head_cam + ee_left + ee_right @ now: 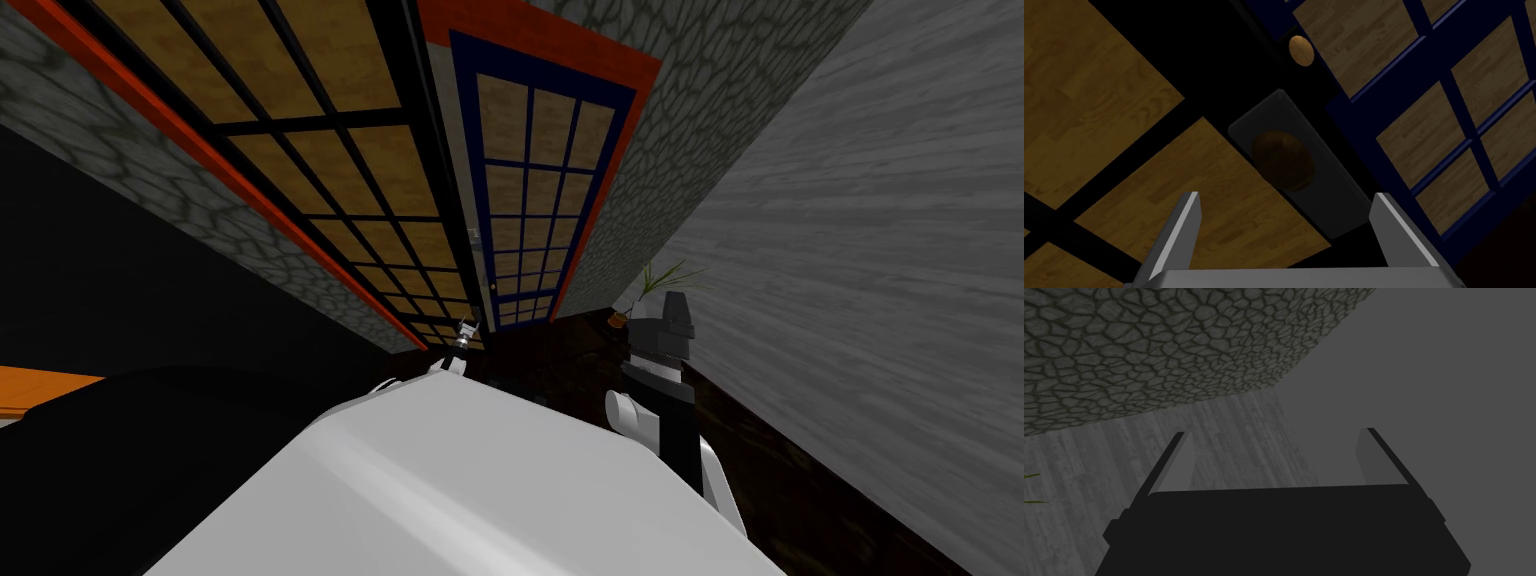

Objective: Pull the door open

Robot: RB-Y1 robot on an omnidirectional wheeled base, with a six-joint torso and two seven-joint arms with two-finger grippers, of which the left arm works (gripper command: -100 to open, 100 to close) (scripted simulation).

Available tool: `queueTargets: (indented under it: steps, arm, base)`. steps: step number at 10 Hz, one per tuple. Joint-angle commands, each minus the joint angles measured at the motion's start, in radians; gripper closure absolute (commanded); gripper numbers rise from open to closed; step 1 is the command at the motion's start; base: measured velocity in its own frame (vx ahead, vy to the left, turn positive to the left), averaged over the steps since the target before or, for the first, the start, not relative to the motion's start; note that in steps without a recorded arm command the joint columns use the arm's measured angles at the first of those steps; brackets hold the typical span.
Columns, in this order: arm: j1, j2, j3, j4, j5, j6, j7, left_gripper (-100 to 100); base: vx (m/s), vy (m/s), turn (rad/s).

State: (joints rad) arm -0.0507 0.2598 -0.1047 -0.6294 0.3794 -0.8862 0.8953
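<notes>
A black-framed door with wood-look panels stands close in front of me. Its round brown knob sits on a dark plate at the door's edge. My left gripper is open, with the knob just ahead of the gap between its fingers and untouched. In the head view the left gripper shows small at the door's lower edge. My right gripper is open and holds nothing, and its arm is raised at my right side.
Beside the black door is a blue-framed panelled door in a red surround, with a lighter knob. A stone-pattern wall and a grey wall close in the right. A small plant stands in that corner. A black area lies at left.
</notes>
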Motion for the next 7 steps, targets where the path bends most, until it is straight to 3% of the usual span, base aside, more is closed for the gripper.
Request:
queueTargets:
  steps: [1,3,7]
  arm:
    - [0.001,-0.001,-0.004,-0.006,0.008,0.003,0.028,-100]
    - [0.001,-0.005,-0.019,-0.016,0.038,0.009,0.095,-100]
    - [0.0,-0.009,-0.034,-0.026,0.067,0.014,0.193,-100]
  base:
    - [-0.043,0.02,-0.026]
    - [-0.057,0.027,-0.055]
    - [-0.061,0.026,-0.034]
